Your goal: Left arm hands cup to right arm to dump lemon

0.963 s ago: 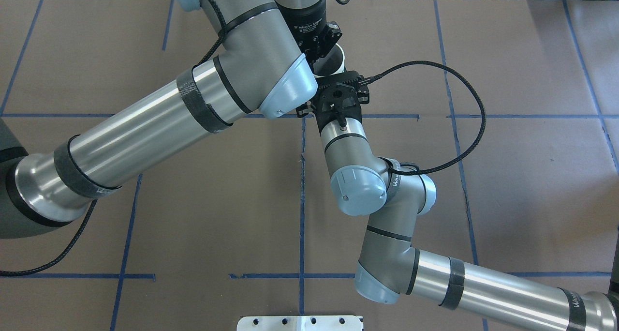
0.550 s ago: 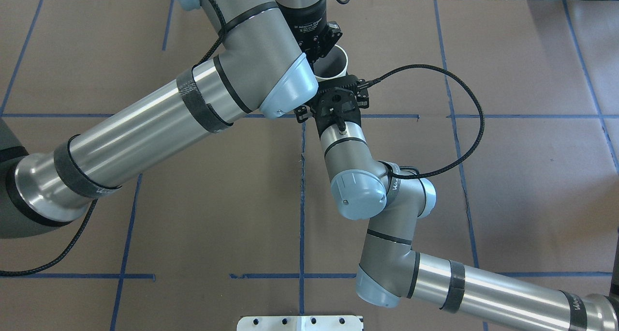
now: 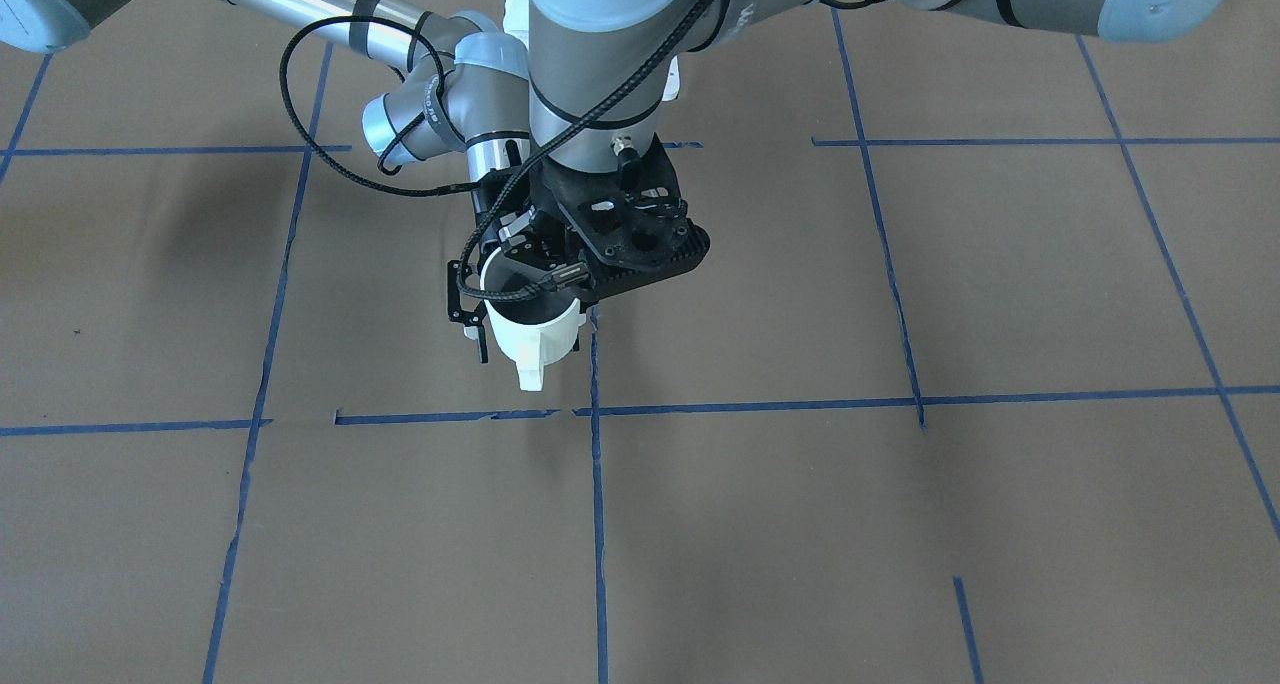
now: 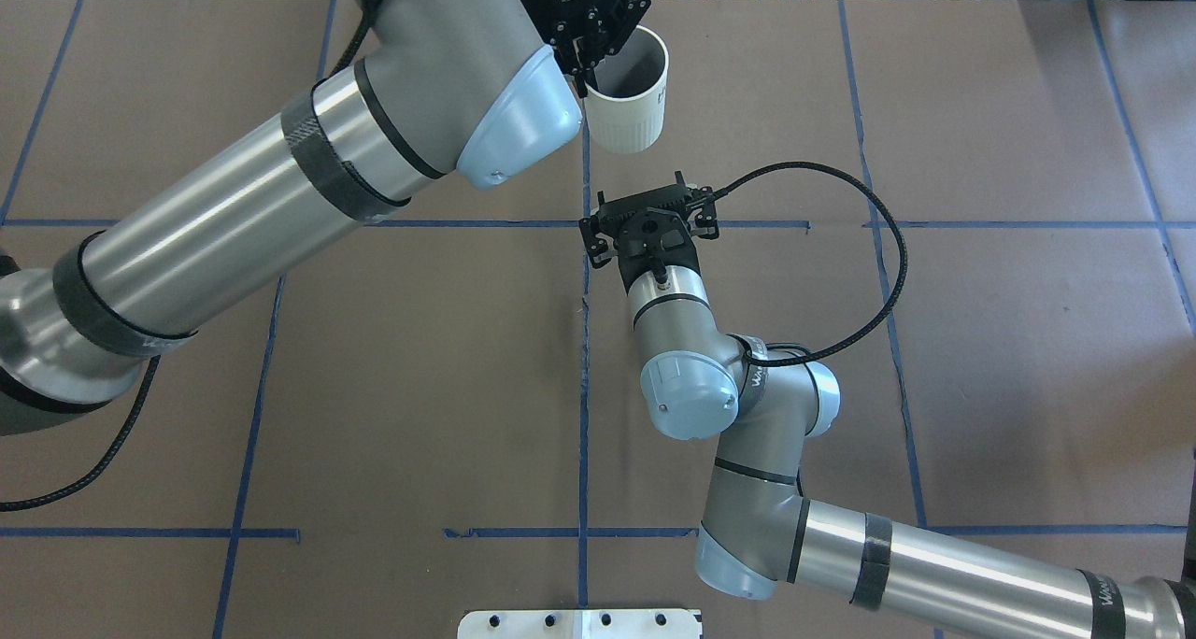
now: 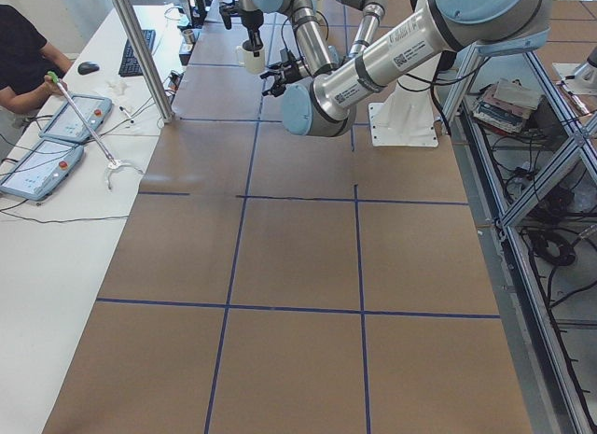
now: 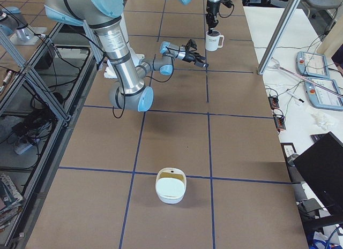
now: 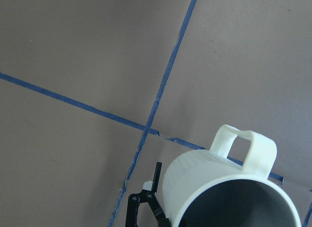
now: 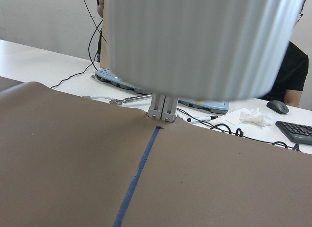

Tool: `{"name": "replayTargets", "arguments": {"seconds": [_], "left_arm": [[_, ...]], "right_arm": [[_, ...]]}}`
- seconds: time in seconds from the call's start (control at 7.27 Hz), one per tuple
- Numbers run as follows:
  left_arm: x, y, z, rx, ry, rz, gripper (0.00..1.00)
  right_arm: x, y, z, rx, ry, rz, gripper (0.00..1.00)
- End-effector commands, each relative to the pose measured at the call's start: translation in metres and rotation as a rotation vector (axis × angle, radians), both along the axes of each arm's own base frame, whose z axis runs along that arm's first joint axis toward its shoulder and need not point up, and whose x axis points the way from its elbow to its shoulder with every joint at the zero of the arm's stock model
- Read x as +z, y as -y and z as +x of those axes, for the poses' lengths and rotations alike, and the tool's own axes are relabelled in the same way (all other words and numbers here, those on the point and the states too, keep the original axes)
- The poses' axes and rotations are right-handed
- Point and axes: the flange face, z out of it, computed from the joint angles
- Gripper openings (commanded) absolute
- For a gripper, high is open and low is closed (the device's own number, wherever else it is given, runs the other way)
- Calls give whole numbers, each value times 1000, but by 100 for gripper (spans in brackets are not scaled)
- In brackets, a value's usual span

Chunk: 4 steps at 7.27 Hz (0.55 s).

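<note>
one cup in left fingers; one bowl.

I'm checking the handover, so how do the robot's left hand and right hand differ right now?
The left hand is shut on the rim of the cup, holding it clear of the table; the right hand grips nothing I can see. The left hand points down from above; the right hand lies roughly level, aimed below the cup, short of it. The right hand is open. Both are black.
</note>
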Motion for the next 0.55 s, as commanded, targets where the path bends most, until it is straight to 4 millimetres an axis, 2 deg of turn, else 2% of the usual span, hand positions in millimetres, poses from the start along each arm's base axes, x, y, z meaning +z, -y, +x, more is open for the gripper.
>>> {"name": "replayTargets", "arguments": {"seconds": [0.0, 0.14, 0.28, 0.41], "left_arm": [[52, -17, -35, -14, -16, 29, 0], [97, -42, -67, 32, -20, 121, 0], [143, -66, -95, 58, -12, 173, 0], [192, -73, -128, 88, 23, 218, 0]], "right_arm": [[-14, -1, 7, -76, 45, -13, 100], [5, 0, 28, -103, 42, -30, 100], [36, -4, 57, -126, 25, -53, 100], [62, -9, 103, -181, 32, -86, 100]]}}
